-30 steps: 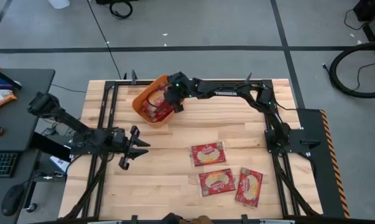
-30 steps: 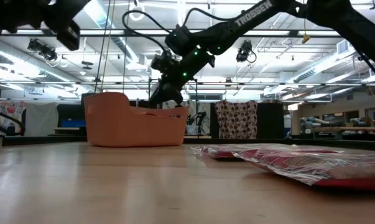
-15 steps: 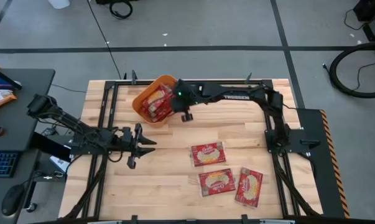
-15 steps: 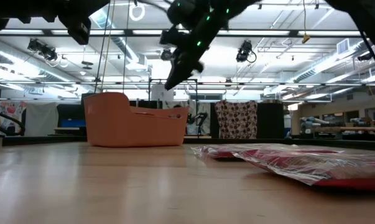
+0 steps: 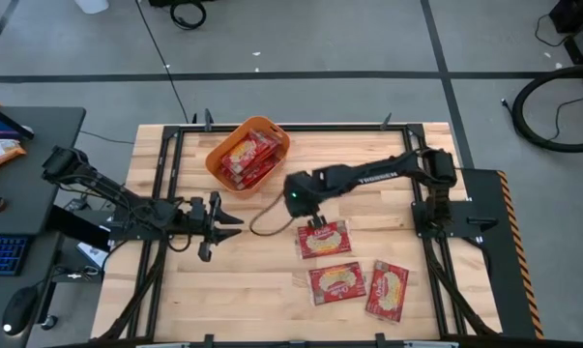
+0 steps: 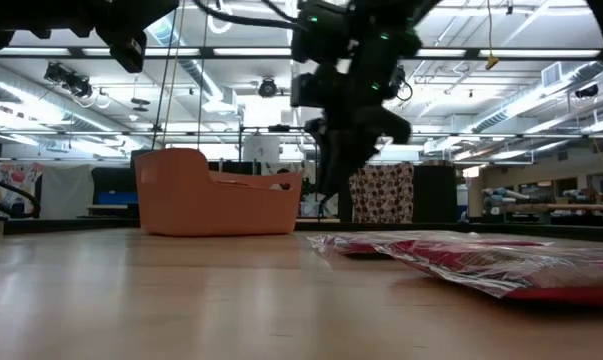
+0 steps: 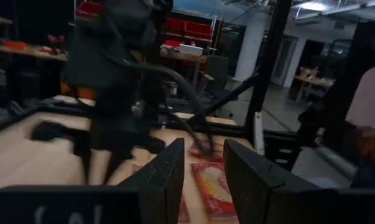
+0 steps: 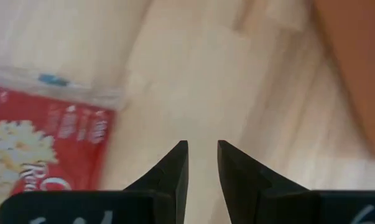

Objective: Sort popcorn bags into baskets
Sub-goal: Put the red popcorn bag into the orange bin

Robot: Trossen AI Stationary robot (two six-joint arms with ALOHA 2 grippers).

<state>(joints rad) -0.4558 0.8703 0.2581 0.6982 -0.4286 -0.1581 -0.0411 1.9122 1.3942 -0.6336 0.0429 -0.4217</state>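
The orange tub (image 5: 217, 155) stands at the table's far left-centre with several red popcorn bags (image 5: 250, 159) lying in it; it also shows in the low view (image 6: 216, 205). Three more red bags lie flat on the table: one (image 5: 326, 242) near the middle and two (image 5: 336, 282) (image 5: 388, 290) closer to the near edge. My right gripper (image 5: 315, 224) (image 8: 203, 155) points down over the far left corner of the middle bag (image 8: 44, 143), its fingers a narrow gap apart and empty. My left gripper (image 5: 223, 220) (image 7: 204, 168) hovers left of the bags, narrowly open and empty.
A black frame rail (image 5: 175, 145) runs round the tabletop. A cable loop (image 5: 264, 220) hangs from my right arm between the tub and the middle bag. A desk (image 5: 20, 193) stands off the table's left edge. Bare wood lies along the near left.
My right gripper has moved away from the orange tub and swung toward the table's near edge and right, coming down over the middle bag. My left gripper has shifted a little toward the table's right.
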